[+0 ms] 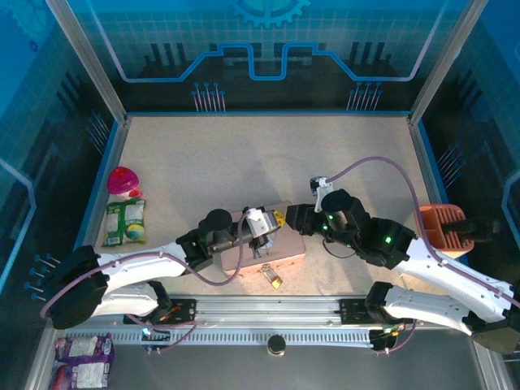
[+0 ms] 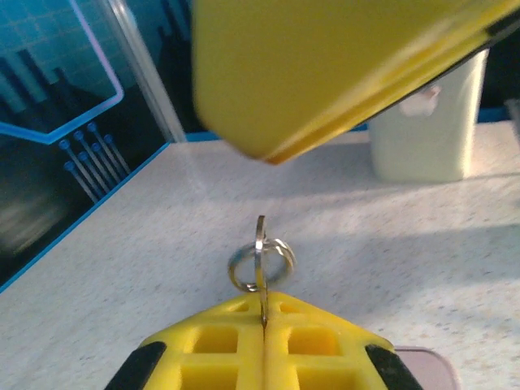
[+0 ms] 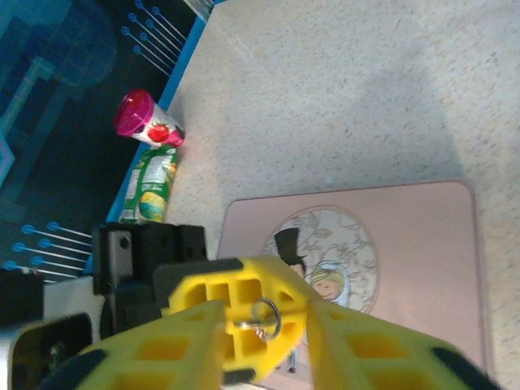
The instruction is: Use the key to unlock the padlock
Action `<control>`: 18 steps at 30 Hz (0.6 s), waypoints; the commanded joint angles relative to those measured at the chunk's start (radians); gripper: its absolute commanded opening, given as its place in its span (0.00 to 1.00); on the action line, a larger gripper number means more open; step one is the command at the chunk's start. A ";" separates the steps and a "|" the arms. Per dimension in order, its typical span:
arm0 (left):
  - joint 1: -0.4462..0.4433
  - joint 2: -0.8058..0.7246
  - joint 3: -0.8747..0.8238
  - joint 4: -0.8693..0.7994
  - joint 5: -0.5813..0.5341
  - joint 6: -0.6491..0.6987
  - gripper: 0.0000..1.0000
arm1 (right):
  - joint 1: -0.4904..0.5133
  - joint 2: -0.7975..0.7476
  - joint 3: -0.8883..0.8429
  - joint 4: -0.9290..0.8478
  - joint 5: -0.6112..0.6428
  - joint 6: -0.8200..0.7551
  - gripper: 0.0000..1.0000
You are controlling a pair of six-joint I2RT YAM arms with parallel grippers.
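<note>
- The left hand (image 2: 262, 315) pinches the key (image 2: 260, 258), ring outward; the right hand (image 3: 264, 323) is spread beside it.
- The padlock (image 1: 275, 281) lies free, lower centre; next move is probably the right hand taking the key from the left.

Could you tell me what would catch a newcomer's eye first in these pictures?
The pink tin sits at the centre, with the left gripper and right gripper meeting above it. The left gripper pinches the key and its ring. A magenta cup stands far left.
</note>
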 commanded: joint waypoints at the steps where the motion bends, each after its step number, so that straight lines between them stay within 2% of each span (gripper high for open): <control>1: 0.026 0.017 0.076 -0.159 -0.060 0.235 0.00 | -0.039 -0.055 -0.032 -0.015 0.035 0.034 0.39; 4: 0.039 0.060 0.146 -0.264 -0.095 0.359 0.00 | -0.094 -0.094 -0.093 0.013 -0.014 0.096 0.40; 6: 0.049 0.084 0.204 -0.386 -0.055 0.504 0.00 | -0.122 -0.118 -0.134 0.050 -0.051 0.151 0.40; 9: 0.053 0.102 0.225 -0.428 -0.021 0.690 0.00 | -0.135 -0.145 -0.194 0.120 -0.077 0.229 0.40; 14: 0.067 0.101 0.289 -0.548 0.078 0.871 0.00 | -0.135 -0.167 -0.291 0.250 -0.106 0.367 0.39; 18: 0.066 0.088 0.301 -0.539 0.089 0.926 0.00 | -0.135 -0.155 -0.380 0.399 -0.147 0.479 0.38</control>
